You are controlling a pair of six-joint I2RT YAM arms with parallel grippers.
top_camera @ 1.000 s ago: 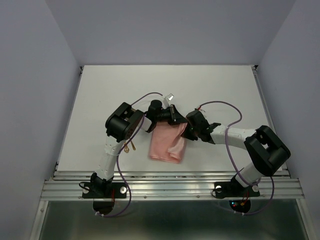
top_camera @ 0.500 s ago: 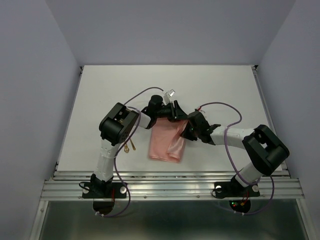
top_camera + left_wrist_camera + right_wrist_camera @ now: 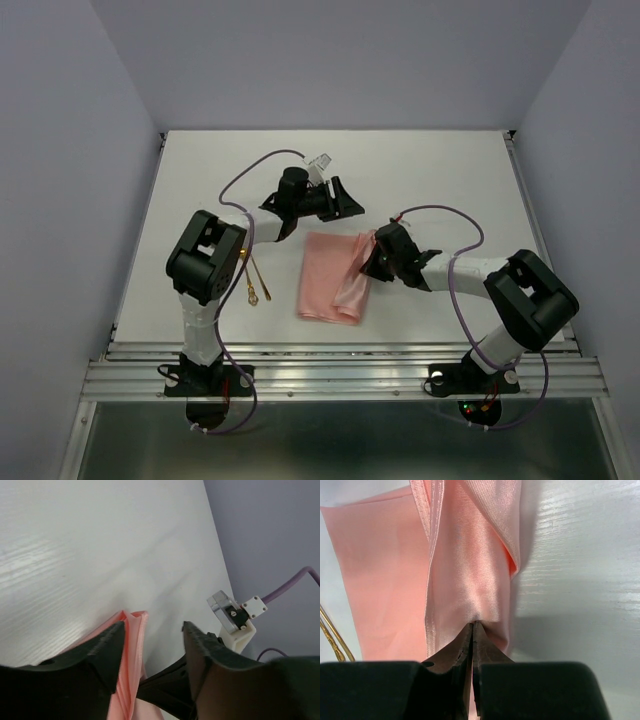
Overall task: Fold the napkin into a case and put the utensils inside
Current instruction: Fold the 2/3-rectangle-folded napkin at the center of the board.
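Napkin [image 3: 330, 285] lying mid-table as a pink folded strip, right gripper [image 3: 369, 264] pinched tight on its right fold, left gripper [image 3: 345, 200] spread wide and empty beyond the far edge. Best to drag that fold low and slowly (slippery cloth, probably), minding the utensils [image 3: 252, 280] just left; bare table [image 3: 450, 180] farther back and right.

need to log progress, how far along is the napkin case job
Done: the napkin lies folded into a layered rectangle, not yet a narrow case. In hand: the right pincer is shut on its right-hand fold; the left pincer is open, off the cloth. To do: finish folding, then slip in the utensils lying beside it.
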